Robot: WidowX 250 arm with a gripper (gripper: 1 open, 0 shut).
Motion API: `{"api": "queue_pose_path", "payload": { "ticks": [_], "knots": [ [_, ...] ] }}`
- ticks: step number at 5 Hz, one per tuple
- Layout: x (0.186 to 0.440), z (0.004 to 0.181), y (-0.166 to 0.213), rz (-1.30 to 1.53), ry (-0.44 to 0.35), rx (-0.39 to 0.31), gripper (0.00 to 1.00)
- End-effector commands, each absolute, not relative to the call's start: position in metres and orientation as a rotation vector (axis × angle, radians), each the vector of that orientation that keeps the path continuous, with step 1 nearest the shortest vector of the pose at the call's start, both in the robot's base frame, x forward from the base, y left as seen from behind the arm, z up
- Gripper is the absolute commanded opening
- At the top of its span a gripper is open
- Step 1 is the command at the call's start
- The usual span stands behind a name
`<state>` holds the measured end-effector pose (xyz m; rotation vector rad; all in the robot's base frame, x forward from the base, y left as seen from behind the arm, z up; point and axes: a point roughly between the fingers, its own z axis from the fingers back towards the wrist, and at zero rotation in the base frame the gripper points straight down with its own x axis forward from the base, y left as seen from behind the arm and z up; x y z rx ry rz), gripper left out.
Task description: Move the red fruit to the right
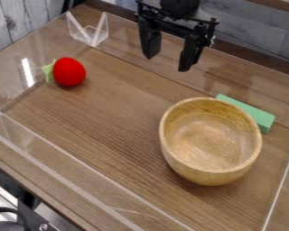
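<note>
1. Red fruit point(69, 71) lies on the table point(105, 135) toward the upper left of the view, its green leafy end point(47, 72) pointing to the left edge. Nothing grips it.
2. Jaws on the tool point(153, 52) stand wide apart with nothing between them, over the upper middle of the table, well apart from the fruit.
3. Rolling looks like the main danger: the fruit is rounded, so a fingertip that lands off-centre could nudge it away instead of closing around it.
4. A grip on the leafy end alone might slip, since that part is narrow and the round body would hang off to one side.
5. Coming down too low could press a finger into the wood; closing too high could let the fruit squeeze out below.
6. On the way right, a low path could bump the wooden bowl point(209, 146) or the green block point(245, 114) just beside it, and a careless release could drop the fruit into the bowl.
7. Brown wood with fine lengthwise grain makes up the table surface, which looks smooth enough to let a round thing roll.
8. Beyond the table's left edge, dark cables and pale items show, too cluttered to name surely.
</note>
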<state>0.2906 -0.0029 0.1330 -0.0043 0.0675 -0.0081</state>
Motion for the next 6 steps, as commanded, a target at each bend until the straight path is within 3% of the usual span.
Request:
{"api": "queue_pose_path", "payload": {
  "ticks": [1,4,6],
  "knots": [
    [0.287,0.129,-0.006,0.016,0.083,-0.011,1.0],
    [0.279,0.12,0.128,0.387,0.012,-0.049,1.0],
    [0.281,0.102,0.165,0.54,-0.005,-0.073,1.0]
  ]
}}
